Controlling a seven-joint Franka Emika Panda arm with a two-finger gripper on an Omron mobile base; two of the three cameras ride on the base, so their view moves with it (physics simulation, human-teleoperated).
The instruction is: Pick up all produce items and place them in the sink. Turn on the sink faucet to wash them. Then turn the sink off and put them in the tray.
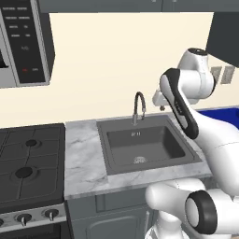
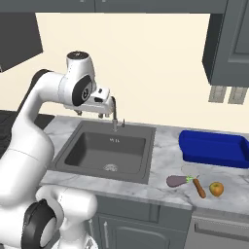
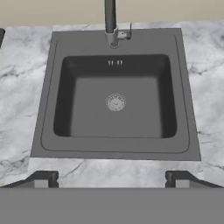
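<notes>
Nearest the hand camera stand our two dark fingertips [image 3: 42, 180], set wide apart and holding nothing; the gripper [image 3: 112, 180] hangs high above the near rim of the sink [image 3: 43, 144]. We see the basin bare down to its round drain [image 3: 116, 102], with the faucet [image 3: 110, 22] rising at the far edge and its small handle [image 3: 127, 34] just to the right. From the right base view, the eggplant [image 2: 176, 181] lies on the marble counter [image 2: 165, 146] to the right of the sink, touching or just beside the brown handle of a utensil; the yellow fruit [image 2: 216, 188] sits near these, farther right. The blue tray [image 2: 214, 148] rests beyond them, toward the wall. We judge that no produce has yet been moved. Risks from here: the eggplant and the utensil lie so close that closing on one may nudge or drag the other; the round fruit may roll off the near counter edge if clipped; a wide swing rightward could strike the faucet neck.
</notes>
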